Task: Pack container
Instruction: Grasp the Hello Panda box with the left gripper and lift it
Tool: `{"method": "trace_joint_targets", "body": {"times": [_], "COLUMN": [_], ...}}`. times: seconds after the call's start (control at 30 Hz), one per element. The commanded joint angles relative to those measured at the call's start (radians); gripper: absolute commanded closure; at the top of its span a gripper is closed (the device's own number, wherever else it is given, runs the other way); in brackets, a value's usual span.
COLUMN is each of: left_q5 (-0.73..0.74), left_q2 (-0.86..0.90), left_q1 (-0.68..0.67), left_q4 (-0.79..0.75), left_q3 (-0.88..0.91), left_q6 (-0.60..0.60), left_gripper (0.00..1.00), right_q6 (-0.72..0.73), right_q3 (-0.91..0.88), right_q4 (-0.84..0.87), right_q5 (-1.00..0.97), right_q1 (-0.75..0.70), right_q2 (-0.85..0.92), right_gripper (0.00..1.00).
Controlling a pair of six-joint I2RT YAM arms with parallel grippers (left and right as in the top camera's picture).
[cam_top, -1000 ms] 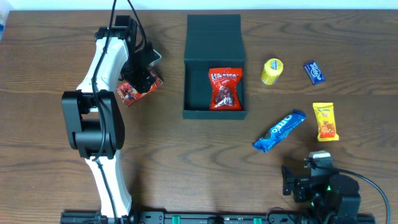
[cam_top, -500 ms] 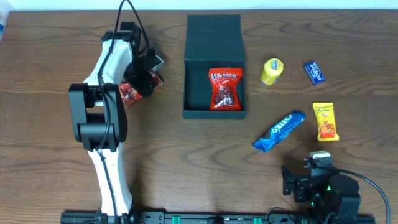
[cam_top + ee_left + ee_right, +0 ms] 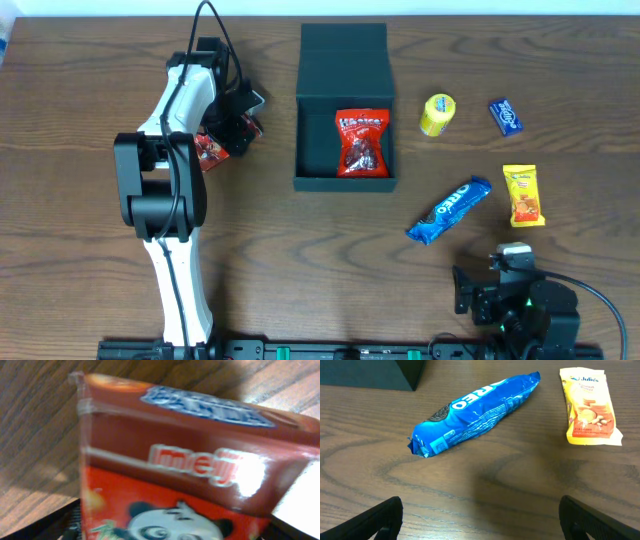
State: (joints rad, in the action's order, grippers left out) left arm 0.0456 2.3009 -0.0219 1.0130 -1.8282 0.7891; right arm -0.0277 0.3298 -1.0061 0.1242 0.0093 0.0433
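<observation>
The dark green container (image 3: 343, 60) stands open at the table's middle back, its lid flap lying flat behind it, with a red snack packet (image 3: 362, 142) inside. My left gripper (image 3: 232, 128) is shut on a red panda snack box (image 3: 209, 150), held left of the container; the box fills the left wrist view (image 3: 180, 485). My right gripper (image 3: 500, 290) is open and empty at the front right, its fingertips (image 3: 385, 520) at the lower corners of the right wrist view.
A blue Oreo packet (image 3: 448, 209) (image 3: 475, 410) and a yellow biscuit packet (image 3: 523, 194) (image 3: 588, 405) lie right of the container. A yellow round cup (image 3: 438, 114) and a small blue packet (image 3: 506, 116) lie further back right.
My left gripper has lifted the red panda box and moved it slightly right. The right arm has not moved.
</observation>
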Motion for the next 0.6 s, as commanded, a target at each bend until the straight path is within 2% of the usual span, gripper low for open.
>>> {"method": "trace_joint_targets", "body": {"times": [0.0, 0.1, 0.17, 0.23, 0.57], "left_q5": [-0.001, -0.001, -0.001, -0.001, -0.001], "left_q2": [0.015, 0.015, 0.015, 0.015, 0.015], "left_q1": [-0.003, -0.005, -0.007, -0.010, -0.024], "left_q4": [0.003, 0.003, 0.003, 0.004, 0.007], "left_q3": [0.001, 0.001, 0.001, 0.001, 0.001], "left_q6": [-0.005, -0.005, -0.008, -0.012, -0.036], "left_gripper": [0.13, 0.20, 0.31, 0.35, 0.40], "right_q6": [-0.011, -0.011, -0.011, -0.011, -0.011], "right_q3": [-0.006, -0.006, -0.006, -0.006, -0.006], "right_q4": [-0.003, -0.003, -0.003, -0.003, -0.003], "right_q5": [0.008, 0.008, 0.008, 0.008, 0.008], "right_q1": [-0.006, -0.006, -0.006, -0.006, -0.006], "right_q2": [-0.006, -0.006, -0.006, -0.006, -0.006], "right_gripper": [0.01, 0.01, 0.01, 0.01, 0.01]}}
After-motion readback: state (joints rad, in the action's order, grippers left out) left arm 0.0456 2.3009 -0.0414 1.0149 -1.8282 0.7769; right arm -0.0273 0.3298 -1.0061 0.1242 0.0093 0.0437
